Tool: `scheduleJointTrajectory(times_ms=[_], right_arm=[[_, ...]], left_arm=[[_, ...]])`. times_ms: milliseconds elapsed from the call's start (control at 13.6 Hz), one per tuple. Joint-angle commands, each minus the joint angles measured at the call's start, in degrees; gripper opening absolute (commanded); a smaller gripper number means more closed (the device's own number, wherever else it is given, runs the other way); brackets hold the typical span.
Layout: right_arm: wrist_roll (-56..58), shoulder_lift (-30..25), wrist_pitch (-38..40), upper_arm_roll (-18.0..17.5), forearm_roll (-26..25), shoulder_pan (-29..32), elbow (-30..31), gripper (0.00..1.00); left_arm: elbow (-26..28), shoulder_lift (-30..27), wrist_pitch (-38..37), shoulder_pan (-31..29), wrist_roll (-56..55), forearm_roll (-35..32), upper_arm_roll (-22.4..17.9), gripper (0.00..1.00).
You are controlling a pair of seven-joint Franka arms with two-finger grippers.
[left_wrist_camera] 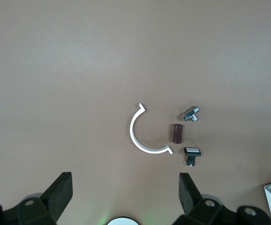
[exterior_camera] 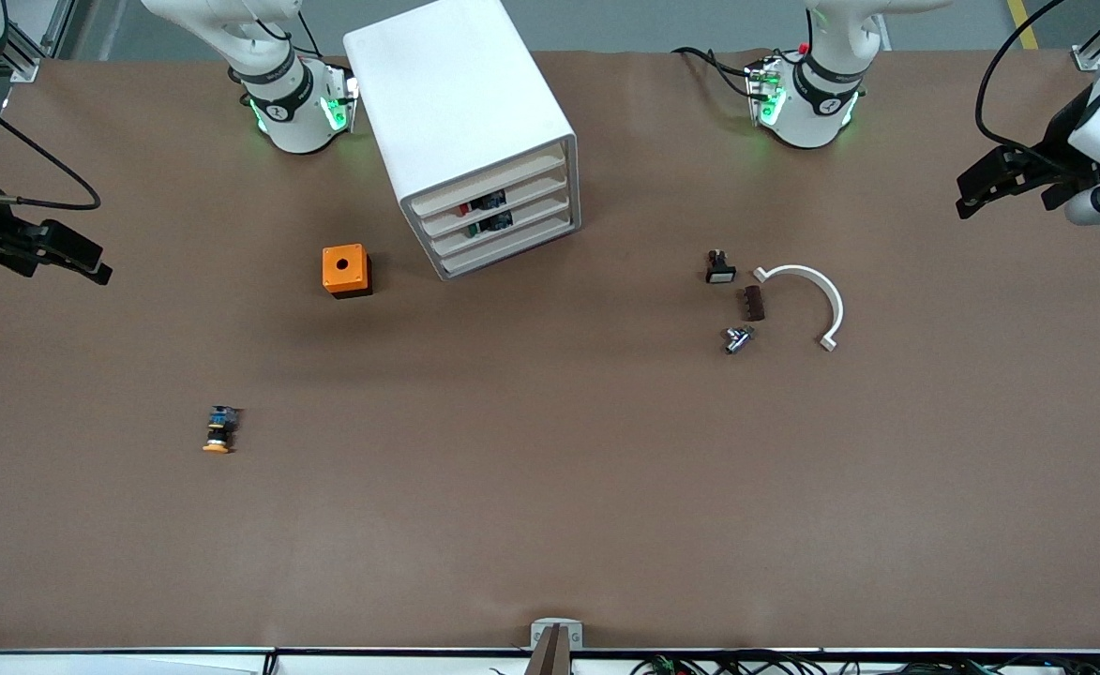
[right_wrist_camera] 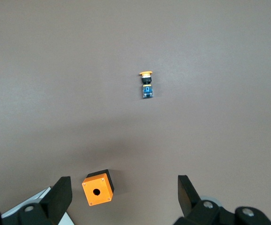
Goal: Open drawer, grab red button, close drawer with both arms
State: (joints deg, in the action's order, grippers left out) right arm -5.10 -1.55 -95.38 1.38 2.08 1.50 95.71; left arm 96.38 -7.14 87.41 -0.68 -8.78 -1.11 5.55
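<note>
The white cabinet [exterior_camera: 460, 103] stands between the arms' bases with all four cream-fronted drawers shut. A small red-and-dark part [exterior_camera: 464, 208] shows through the slot of the second drawer from the top [exterior_camera: 521, 194]; it looks like the red-capped button. A green-and-dark part sits in the drawer below. My right gripper [exterior_camera: 90, 262] hangs open and empty in the air at the right arm's end of the table; its wrist view [right_wrist_camera: 121, 187] shows wide jaws. My left gripper [exterior_camera: 971, 195] hangs open and empty at the left arm's end, wide in its wrist view [left_wrist_camera: 124, 187].
An orange cube with a round hole [exterior_camera: 346, 270] sits beside the cabinet. An orange-capped button [exterior_camera: 219, 429] lies nearer the front camera. Toward the left arm's end lie a white arc [exterior_camera: 807, 300], a brown block [exterior_camera: 754, 303], a black switch [exterior_camera: 719, 267] and a metal fitting [exterior_camera: 737, 338].
</note>
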Motion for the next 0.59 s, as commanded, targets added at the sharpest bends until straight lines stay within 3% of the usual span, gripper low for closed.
scheduleJointTrajectory(times_ms=[0,516], right_arm=[[-1.0,-1.1,0.1,0.0,-0.4,-0.3,0.6,1.00],[-1.0,-1.1,0.1,0.0,-0.4,-0.3,0.6,1.00]], left_arm=[[-1.5,0.7,-1.3,-0.2,1.3,-0.2,0.0,1.00],[-3.2,4.8,-1.2,0.5,0.3,-0.6,0.2,1.00]])
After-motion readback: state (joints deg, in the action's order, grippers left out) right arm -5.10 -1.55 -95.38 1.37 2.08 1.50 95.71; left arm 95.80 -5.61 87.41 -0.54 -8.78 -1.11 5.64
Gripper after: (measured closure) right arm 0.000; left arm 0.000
